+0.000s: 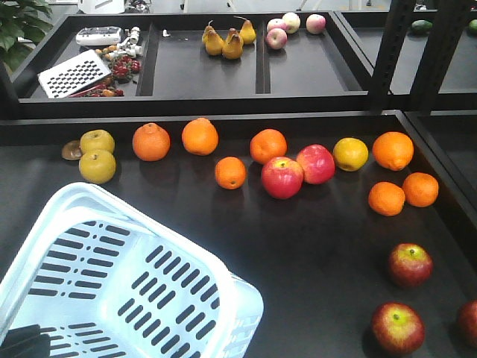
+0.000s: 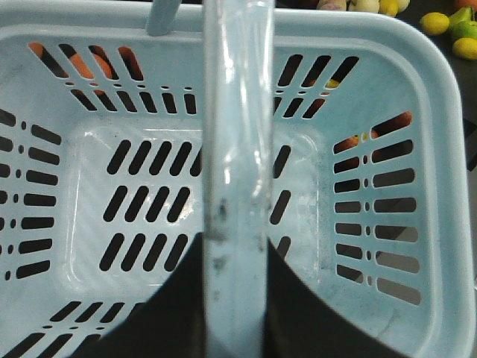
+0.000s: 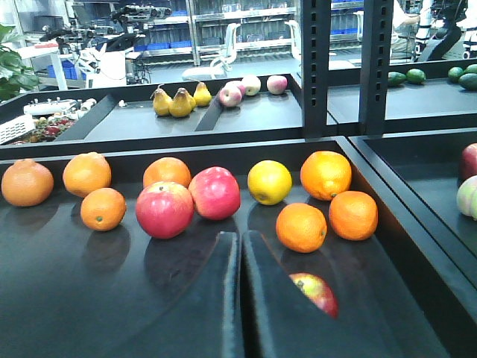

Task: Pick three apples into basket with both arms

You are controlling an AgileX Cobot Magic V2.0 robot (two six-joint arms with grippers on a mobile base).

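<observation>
Pale blue slotted plastic forms the basket (image 1: 160, 231) at the front left. Its glossy loop handle (image 2: 237, 149) is clamped between the black fingers of the left gripper (image 2: 232, 253). The right gripper (image 3: 240, 242), pressed nearly closed and empty, hovers low over the dark table (image 1: 313, 246). Three smooth, round, dark red apples (image 1: 409, 265) lie at the front right.

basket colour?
The basket is pale blue-white plastic with slotted walls and floor. It shows best in the left wrist view.
</observation>
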